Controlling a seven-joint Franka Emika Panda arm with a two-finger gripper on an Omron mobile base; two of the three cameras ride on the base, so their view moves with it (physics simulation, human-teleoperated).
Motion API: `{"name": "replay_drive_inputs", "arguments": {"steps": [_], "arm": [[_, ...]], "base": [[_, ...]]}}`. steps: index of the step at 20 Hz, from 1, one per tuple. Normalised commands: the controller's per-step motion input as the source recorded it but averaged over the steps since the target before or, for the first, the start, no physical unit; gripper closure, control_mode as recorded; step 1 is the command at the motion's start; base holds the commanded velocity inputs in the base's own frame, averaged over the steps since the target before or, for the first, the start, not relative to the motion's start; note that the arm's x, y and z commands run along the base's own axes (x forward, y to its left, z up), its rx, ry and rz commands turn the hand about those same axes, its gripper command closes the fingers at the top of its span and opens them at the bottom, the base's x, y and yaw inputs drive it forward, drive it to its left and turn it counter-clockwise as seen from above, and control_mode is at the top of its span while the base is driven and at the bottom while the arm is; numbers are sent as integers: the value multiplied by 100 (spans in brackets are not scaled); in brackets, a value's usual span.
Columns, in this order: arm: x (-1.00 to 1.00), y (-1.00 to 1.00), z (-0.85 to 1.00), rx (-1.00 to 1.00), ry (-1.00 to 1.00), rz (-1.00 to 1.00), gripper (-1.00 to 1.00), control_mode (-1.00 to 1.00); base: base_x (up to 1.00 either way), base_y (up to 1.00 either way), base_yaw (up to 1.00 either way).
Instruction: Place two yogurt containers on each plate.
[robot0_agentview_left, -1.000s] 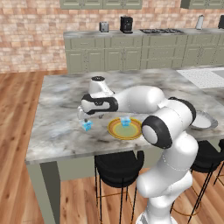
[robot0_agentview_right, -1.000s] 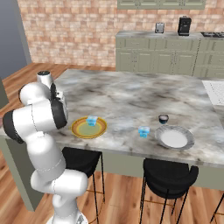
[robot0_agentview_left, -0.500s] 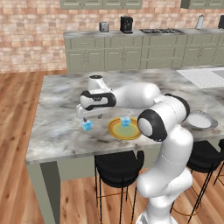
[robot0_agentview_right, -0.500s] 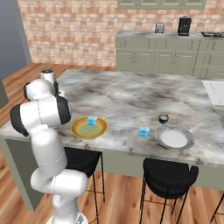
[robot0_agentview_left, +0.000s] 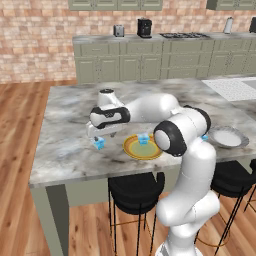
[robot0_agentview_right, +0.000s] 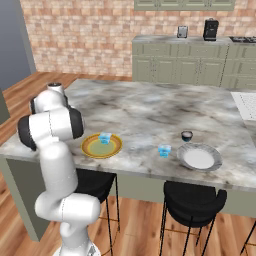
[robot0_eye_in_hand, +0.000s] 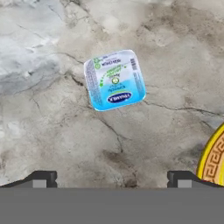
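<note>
A light-blue yogurt container (robot0_agentview_left: 99, 144) stands on the marble counter just left of the yellow-rimmed plate (robot0_agentview_left: 131, 150). My gripper (robot0_agentview_left: 98, 136) hangs open right above it. In the hand view the same cup (robot0_eye_in_hand: 114, 79) lies ahead of and between my two fingertips (robot0_eye_in_hand: 41, 179), untouched, and the gripper (robot0_eye_in_hand: 111, 180) holds nothing. A second yogurt container (robot0_agentview_left: 144, 138) sits on the yellow-rimmed plate (robot0_agentview_right: 90, 149). Another yogurt container (robot0_agentview_right: 164, 150) stands on the counter beside the grey-white plate (robot0_agentview_right: 215, 161).
A small dark cup (robot0_agentview_right: 186, 135) stands behind the grey-white plate. The yellow plate's rim (robot0_eye_in_hand: 213, 158) shows at the right edge of the hand view. Black stools (robot0_agentview_left: 136, 186) stand below the counter's near edge. The counter's left edge is close to the gripper.
The arm's elbow has swung a little to the left in the left base view. The hand stays over the yogurt container, jaws still open.
</note>
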Motion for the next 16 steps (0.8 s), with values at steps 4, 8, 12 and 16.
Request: {"name": "replay_drive_inputs", "arguments": {"steps": [4,8,12,16], "arm": [[24,4,-20,-1,3,0,-100,-100],[20,8,-23,-1,4,0,-100,-100],[14,14,-21,-1,2,0,-100,-100],[22,10,-18,-1,0,0,-100,-100]], "base": [[0,0,0],[0,0,0],[0,0,0],[0,0,0]]}}
